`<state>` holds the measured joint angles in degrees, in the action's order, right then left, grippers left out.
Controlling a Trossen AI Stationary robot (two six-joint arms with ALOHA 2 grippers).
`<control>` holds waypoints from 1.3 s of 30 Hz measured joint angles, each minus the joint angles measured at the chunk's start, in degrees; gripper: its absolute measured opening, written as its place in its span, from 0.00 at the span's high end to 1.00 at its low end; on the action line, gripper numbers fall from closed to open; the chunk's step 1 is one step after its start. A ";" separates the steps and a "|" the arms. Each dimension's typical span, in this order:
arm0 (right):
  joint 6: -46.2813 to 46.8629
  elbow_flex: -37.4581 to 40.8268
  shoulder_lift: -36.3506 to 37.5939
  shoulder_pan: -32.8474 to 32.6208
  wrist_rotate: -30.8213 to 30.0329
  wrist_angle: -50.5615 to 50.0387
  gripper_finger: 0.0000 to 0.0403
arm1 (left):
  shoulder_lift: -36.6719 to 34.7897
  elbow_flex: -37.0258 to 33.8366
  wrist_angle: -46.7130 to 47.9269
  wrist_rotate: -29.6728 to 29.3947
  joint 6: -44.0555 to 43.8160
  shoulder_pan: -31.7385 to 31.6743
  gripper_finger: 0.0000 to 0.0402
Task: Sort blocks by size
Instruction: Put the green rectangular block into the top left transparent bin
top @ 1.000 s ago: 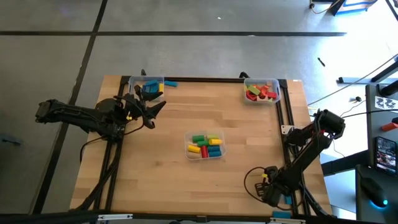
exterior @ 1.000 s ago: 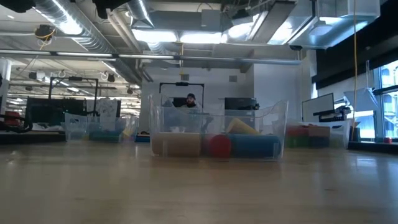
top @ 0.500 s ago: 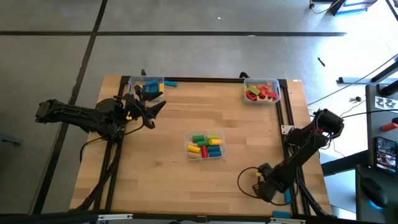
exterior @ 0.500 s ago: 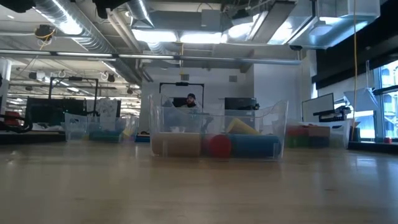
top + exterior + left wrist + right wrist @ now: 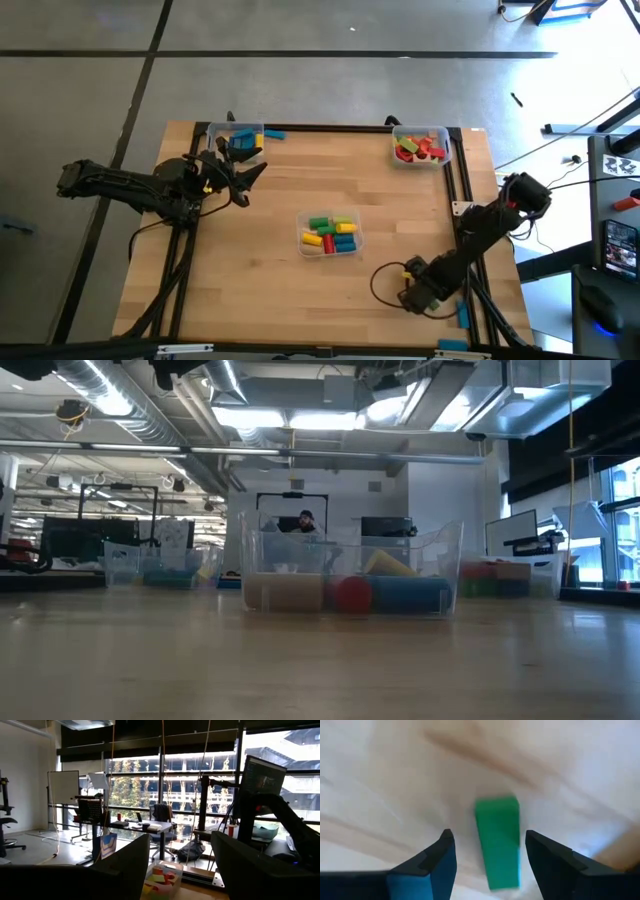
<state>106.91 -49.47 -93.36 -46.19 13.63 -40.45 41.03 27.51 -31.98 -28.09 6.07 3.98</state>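
My right gripper (image 5: 404, 297) is open near the table's near right corner and points down at the tabletop. In the right wrist view its two fingers (image 5: 436, 861) stand on either side of a green block (image 5: 498, 842) that lies flat on the wood, with a gap on each side. The arm hides most of this block in the high view. More blocks lie in a clear bin (image 5: 331, 235) at the table's middle. My left gripper (image 5: 250, 182) waits open and empty at the far left, above the table.
A clear bin (image 5: 238, 138) with blue and yellow blocks stands at the far left, with a blue block (image 5: 273, 133) beside it. A clear bin (image 5: 420, 146) with red, orange and green blocks stands at the far right. The middle bin (image 5: 350, 575) stands at the centre of the low view.
My right gripper has moved from the near right corner toward the table's left and a little toward the middle, staying low over the wood.
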 joint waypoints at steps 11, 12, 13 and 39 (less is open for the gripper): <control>1.44 0.57 -0.22 -4.17 -4.07 0.76 0.44 | 0.00 0.00 -0.02 0.01 0.04 0.00 0.48; 2.03 0.83 -0.15 -4.20 -4.21 0.90 0.44 | 0.00 0.00 -0.02 0.01 0.02 -0.01 0.48; 2.29 1.14 -0.08 -4.20 -4.23 1.06 0.44 | 0.00 0.00 -0.03 0.01 -0.02 0.01 0.48; 2.10 2.27 -0.17 -4.20 -5.39 0.40 0.78 | 0.00 0.00 -0.01 0.00 0.33 0.00 0.48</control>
<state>109.01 -47.20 -93.54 -50.39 8.24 -40.05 41.04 27.51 -31.99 -28.10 6.39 3.97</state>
